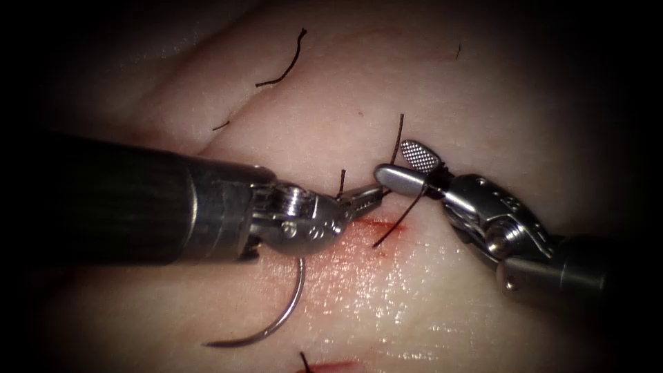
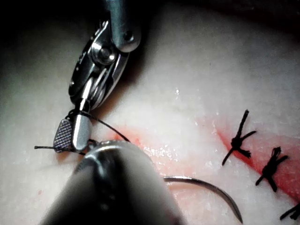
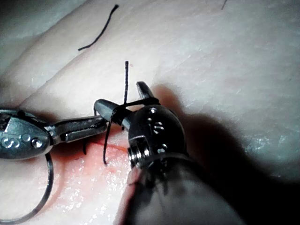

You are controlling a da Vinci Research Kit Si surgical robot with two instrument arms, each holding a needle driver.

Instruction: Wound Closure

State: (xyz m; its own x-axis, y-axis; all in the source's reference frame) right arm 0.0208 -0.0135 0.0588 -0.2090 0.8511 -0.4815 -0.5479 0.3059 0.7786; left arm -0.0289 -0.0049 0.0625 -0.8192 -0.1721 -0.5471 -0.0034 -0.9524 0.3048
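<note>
My left tool (image 1: 369,195) comes in from the left, its jaws shut on a short end of dark thread (image 1: 342,181) just above the red cut (image 1: 376,224). Tip to tip with it, my right tool (image 1: 392,159) stands open, and the thread (image 1: 399,222) is wound around its jaws. The same loop crosses the right tool (image 3: 119,93) in the right wrist view. The curved needle (image 1: 286,314) lies loose on the tissue (image 1: 483,90) below the left tool, held by neither; its arc (image 2: 211,186) also lies beside the left shaft.
Loose cut thread pieces (image 1: 283,69) lie on the tissue at the back left. Finished knotted stitches (image 2: 239,140) sit along the red cut in the left wrist view. Red fluid (image 1: 345,262) wets the tissue beside the needle.
</note>
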